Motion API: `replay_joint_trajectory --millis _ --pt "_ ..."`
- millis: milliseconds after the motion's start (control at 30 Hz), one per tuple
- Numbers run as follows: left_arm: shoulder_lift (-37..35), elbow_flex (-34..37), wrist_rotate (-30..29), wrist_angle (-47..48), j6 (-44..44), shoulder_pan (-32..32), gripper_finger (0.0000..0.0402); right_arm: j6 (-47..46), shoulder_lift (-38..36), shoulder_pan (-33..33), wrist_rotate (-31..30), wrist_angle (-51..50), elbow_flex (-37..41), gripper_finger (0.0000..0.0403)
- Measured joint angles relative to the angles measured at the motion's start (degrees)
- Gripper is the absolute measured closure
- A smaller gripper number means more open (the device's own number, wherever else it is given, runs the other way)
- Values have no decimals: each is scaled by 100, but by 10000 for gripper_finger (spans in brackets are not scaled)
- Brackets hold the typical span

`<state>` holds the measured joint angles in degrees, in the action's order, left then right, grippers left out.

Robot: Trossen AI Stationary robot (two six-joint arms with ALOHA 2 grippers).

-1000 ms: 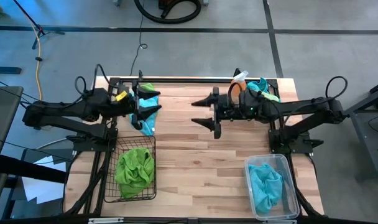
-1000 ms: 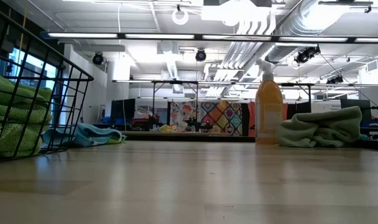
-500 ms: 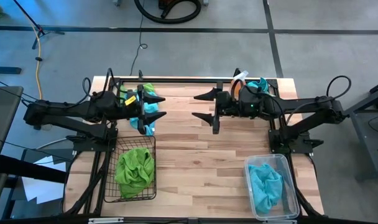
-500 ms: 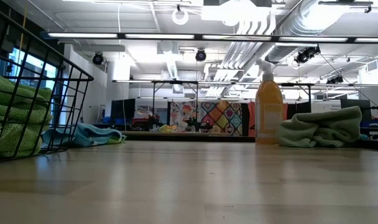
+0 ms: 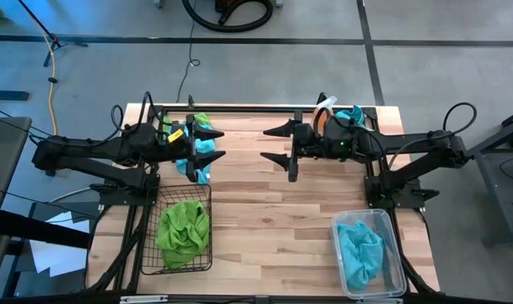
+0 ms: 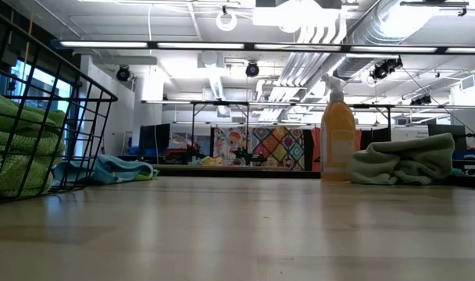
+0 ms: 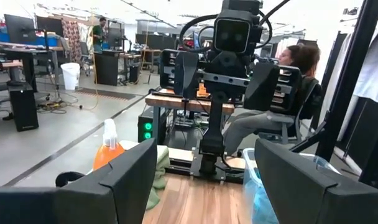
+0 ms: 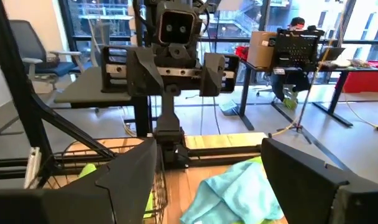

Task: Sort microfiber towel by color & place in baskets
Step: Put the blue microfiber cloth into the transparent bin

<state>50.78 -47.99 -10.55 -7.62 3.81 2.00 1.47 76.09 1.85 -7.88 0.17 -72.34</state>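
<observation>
A lime green towel [image 5: 182, 230] lies in the black wire basket [image 5: 147, 253] at the near left. A turquoise towel [image 5: 360, 252] lies in the clear plastic basket [image 5: 398, 279] at the near right. A turquoise towel [image 5: 202, 169] and a green one [image 5: 199, 120] lie on the table at the far left, below my left gripper [image 5: 218, 144]. More towels [image 5: 358, 118] are heaped at the far right. My right gripper [image 5: 265, 145] faces the left one across the far middle. Both are open, raised and hold nothing.
An orange spray bottle [image 5: 324, 108] with a white nozzle stands at the far right beside the heap, also in the low view [image 6: 337, 136]. Bare wood [image 5: 273, 219] lies between the two baskets. A person [image 7: 288, 93] sits beyond the table's right side.
My left gripper has edged toward the table's right, and my right gripper has tipped up until it points level at the left one. Both have stayed open. The towels and baskets have kept their places.
</observation>
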Motion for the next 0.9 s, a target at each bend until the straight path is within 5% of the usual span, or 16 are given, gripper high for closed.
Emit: replay_joint_trajectory --millis 167,400,567,900 --pt "16 -134 -455 499 1183 -45 148 -154 0 0 -64 -157 0 116" --pt "511 -1276 -957 4561 2574 -728 171 -159 0 0 -250 -349 0 116" --pt "829 -1104 -1155 6438 3173 -1467 183 -157 0 0 -414 -491 0 116" --pt "560 900 -1300 5855 5370 -2424 188 -270 2 -1 -418 -702 0 116"
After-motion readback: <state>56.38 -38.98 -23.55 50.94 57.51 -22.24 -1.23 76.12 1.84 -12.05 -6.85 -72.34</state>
